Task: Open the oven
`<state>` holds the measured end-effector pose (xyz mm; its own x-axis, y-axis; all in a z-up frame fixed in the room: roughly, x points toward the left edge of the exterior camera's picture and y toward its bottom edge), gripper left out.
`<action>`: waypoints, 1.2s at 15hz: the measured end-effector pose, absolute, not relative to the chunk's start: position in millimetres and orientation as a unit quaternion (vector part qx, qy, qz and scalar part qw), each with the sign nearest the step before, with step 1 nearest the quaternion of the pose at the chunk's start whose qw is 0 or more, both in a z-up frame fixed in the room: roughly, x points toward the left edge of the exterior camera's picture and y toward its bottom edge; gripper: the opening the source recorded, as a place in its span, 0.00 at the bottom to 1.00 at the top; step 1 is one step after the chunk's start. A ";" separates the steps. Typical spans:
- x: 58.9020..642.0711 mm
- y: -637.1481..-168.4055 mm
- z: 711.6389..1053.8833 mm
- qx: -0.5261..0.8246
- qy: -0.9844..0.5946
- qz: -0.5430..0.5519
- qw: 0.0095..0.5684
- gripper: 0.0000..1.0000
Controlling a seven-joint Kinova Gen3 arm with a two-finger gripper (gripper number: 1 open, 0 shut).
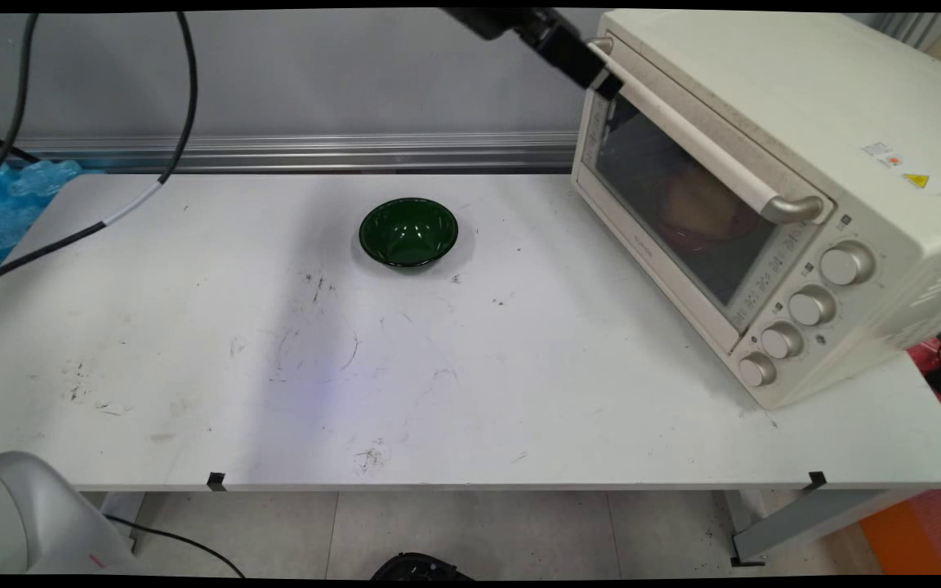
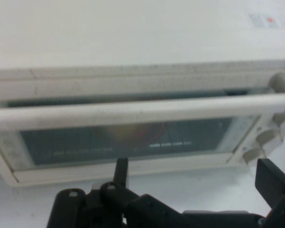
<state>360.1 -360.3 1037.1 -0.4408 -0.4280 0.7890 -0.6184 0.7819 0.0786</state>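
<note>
one cream toaster oven (image 1: pixel 773 196) on the table's right side — one door handle (image 1: pixel 703 147) across its front, four round control knobs (image 1: pixel 812 306) in a column at its near end. one dark green bowl (image 1: pixel 408 232) out on the one white table (image 1: pixel 356 376). one black gripper (image 1: pixel 601 75) at the oven's far top corner — two hanging black cables (image 1: pixel 180 122) at the upper left.

The toaster oven (image 1: pixel 773 188) blocks the table's (image 1: pixel 193 367) right side; a green bowl (image 1: pixel 408 232) stands alone mid-table, open tabletop all round it
</note>
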 end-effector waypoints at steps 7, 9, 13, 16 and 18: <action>326.4 -387.0 1044.7 0.325 -0.838 0.122 0.421 1.00; 317.7 -393.5 1044.9 0.328 -0.840 0.124 0.414 1.00; 302.2 -402.9 1043.8 0.328 -0.845 0.130 0.402 0.00; 293.8 -407.3 1042.0 0.326 -0.849 0.134 0.394 0.00; 289.2 -409.8 1040.8 0.326 -0.851 0.135 0.389 0.00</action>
